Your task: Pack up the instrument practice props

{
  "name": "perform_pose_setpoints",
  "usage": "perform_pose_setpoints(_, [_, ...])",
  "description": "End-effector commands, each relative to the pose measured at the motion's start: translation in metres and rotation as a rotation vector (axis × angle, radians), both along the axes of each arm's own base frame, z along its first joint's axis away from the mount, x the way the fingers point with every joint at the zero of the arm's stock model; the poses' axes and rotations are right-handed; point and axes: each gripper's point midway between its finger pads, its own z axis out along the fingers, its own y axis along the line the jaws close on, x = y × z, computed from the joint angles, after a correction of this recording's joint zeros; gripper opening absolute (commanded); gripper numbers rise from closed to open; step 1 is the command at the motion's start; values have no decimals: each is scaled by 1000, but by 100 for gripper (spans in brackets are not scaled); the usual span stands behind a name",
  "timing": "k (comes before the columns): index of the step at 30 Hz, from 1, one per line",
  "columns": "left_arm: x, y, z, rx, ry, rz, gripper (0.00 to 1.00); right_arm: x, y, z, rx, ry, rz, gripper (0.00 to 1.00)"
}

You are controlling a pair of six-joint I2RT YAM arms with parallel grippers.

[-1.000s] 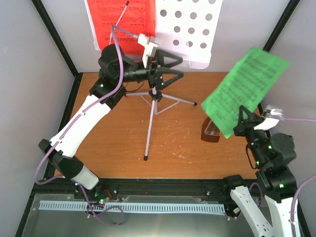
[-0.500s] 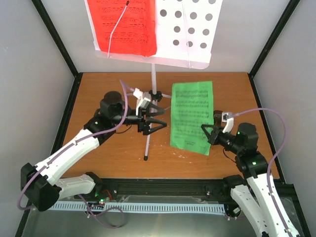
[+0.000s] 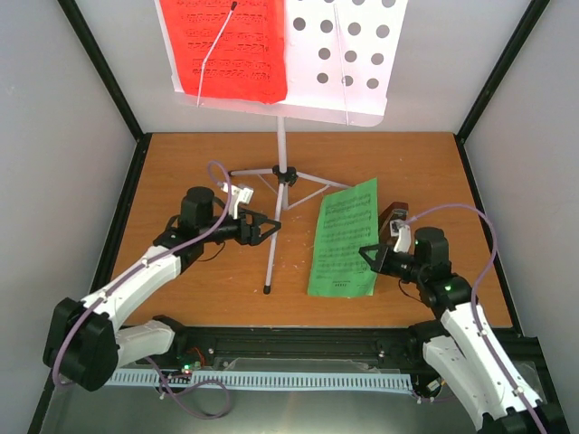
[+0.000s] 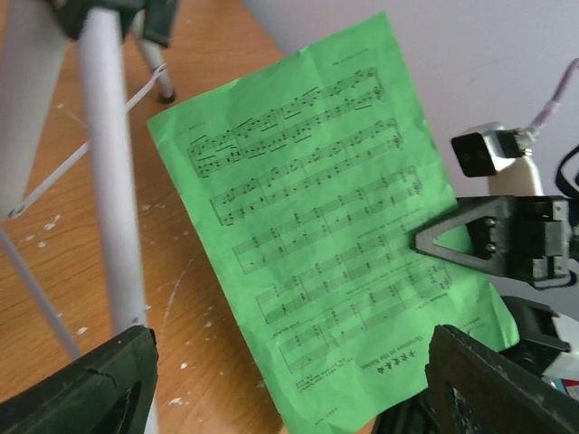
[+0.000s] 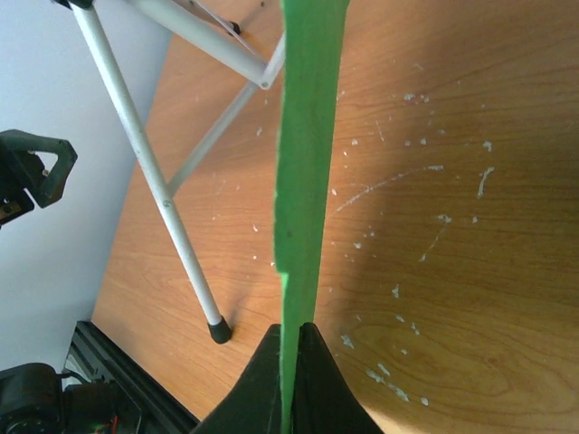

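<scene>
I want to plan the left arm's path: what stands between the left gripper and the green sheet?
Only the tripod stand's near leg, close to the left gripper; beyond it, bare table up to the green sheet. The top view shows this.

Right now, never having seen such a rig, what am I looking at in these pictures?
Two robot arms are bolted at a wooden table's near edge. The wide picture looks down from above; the other two come from cameras on the wrists. A silver music stand on tripod legs stands on the table, a red sheet on its holed tray. The right claw is shut on a green sheet's edge. The left claw is open and empty, beside the stand's leg. A dark brown object sits just right of the green sheet, partly hidden.
</scene>
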Motion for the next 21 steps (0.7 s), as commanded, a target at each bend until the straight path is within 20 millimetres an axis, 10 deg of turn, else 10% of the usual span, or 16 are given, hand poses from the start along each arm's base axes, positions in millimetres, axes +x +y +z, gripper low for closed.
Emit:
perform_pose_setpoints(1, [17, 6, -20, 33, 49, 76, 80, -1, 8, -17, -50, 31, 25, 3])
perform_pose_setpoints(21, [23, 6, -85, 99, 193, 97, 61, 23, 38, -67, -349, 73, -22, 3])
